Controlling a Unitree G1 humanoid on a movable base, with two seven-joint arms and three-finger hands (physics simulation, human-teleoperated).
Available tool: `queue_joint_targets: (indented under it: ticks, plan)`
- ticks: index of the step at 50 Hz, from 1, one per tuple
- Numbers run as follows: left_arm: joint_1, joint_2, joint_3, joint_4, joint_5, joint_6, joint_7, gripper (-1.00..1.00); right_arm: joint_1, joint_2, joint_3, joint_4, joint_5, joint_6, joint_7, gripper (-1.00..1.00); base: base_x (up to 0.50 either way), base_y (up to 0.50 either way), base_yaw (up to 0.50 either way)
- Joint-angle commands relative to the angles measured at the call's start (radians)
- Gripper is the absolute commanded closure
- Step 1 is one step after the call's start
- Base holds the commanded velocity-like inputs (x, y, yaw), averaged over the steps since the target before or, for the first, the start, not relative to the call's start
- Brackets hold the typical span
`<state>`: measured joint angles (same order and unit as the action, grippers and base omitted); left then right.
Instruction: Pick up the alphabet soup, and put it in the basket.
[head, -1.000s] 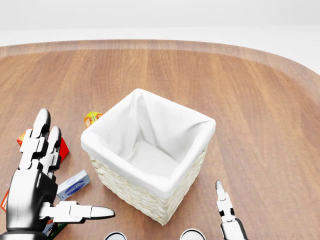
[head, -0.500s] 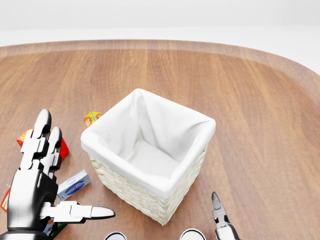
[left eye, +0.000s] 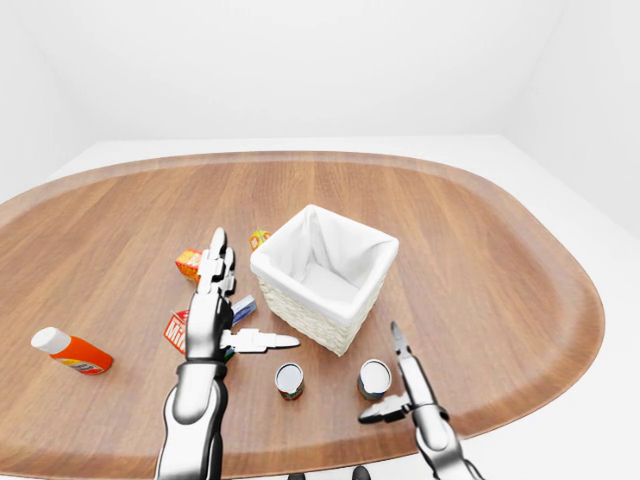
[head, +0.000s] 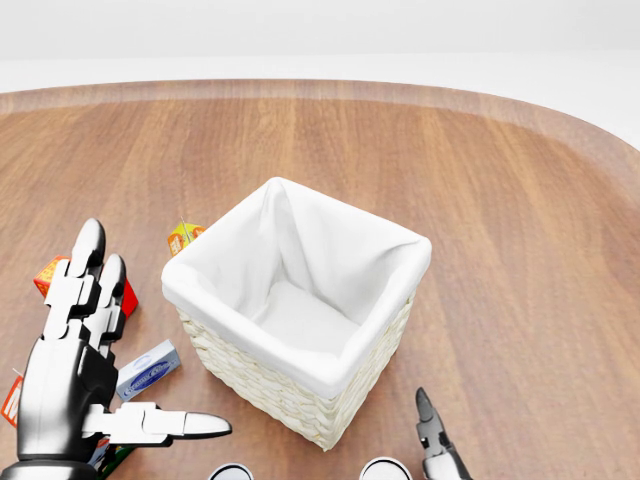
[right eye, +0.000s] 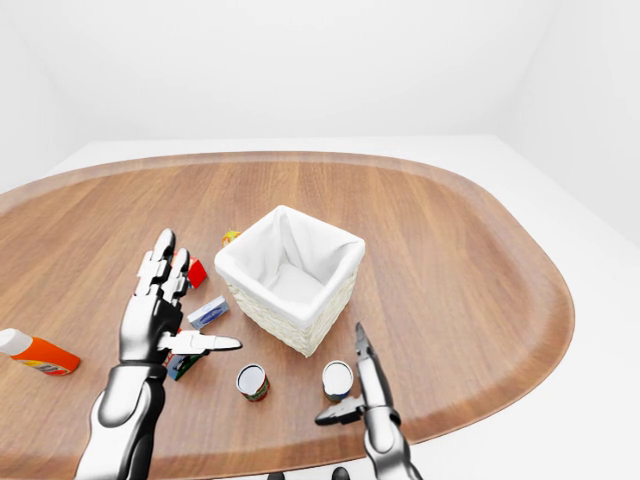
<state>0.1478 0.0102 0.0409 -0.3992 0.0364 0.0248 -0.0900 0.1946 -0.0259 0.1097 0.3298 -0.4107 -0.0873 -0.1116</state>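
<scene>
Lower in the head view than a second ago: right hand (left eye: 415, 400), its long finger still clearing the bottom edge; left hand (left eye: 208, 325) almost unchanged.

Alphabet soup (left eye: 375, 378): taken to be the paler of two cans, though no label can be read. Stands upright on the table (left eye: 480, 250), long axis vertical, lid toward the cameras, at 5 o'clock from the basket (left eye: 300, 295) in the left-eye view and just beside it.

Right hand: at 4 o'clock from that can, very near, contact not clear; spread wide, long finger pointing to 12, thumb out toward 9 below the can; holds nothing. Judged the nearer hand by far.

Second can (left eye: 289, 380): at 9 o'clock from the first, darker label, unreadable.

Left hand: at 9 o'clock from the basket, fingers wide, empty.

Blue-and-white box (head: 147, 370): print present, too small to read.
</scene>
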Motion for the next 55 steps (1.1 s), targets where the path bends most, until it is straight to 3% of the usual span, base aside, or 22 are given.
queue_joint_targets:
  ticks: [1, 14, 18, 32, 35, 55]
  plan:
    - [0.001, 0.0, -0.001, 0.003, 0.001, -0.004, 0.0, -1.0, -0.009, 0.002, 0.012, 0.023, -0.016, 0.0, -0.009, -1.0, 0.0, 0.0, 0.0]
    - [-0.005, 0.001, -0.001, 0.021, 0.002, -0.013, 0.001, -1.0, -0.032, 0.004, 0.018, 0.094, -0.034, 0.0, -0.023, -1.0, 0.0, 0.0, 0.0]
    - [0.0, 0.0, -0.003, 0.004, 0.003, -0.003, 0.001, -1.0, -0.033, 0.005, 0.021, 0.105, -0.041, 0.0, -0.026, -1.0, 0.0, 0.0, 0.0]
    - [0.0, 0.0, -0.004, 0.004, 0.002, -0.002, 0.001, -1.0, -0.043, 0.007, 0.024, 0.137, -0.053, 0.0, -0.028, -1.0, 0.0, 0.0, 0.0]
    - [-0.001, 0.0, -0.004, 0.004, 0.002, -0.002, 0.002, -1.0, -0.03, 0.007, 0.028, 0.111, -0.054, 0.0, -0.02, 1.0, 0.0, 0.0, 0.0]
    - [0.0, 0.0, -0.006, 0.013, 0.005, -0.011, 0.003, -1.0, -0.019, 0.005, 0.029, 0.075, -0.058, 0.0, -0.017, 1.0, 0.0, 0.0, 0.0]
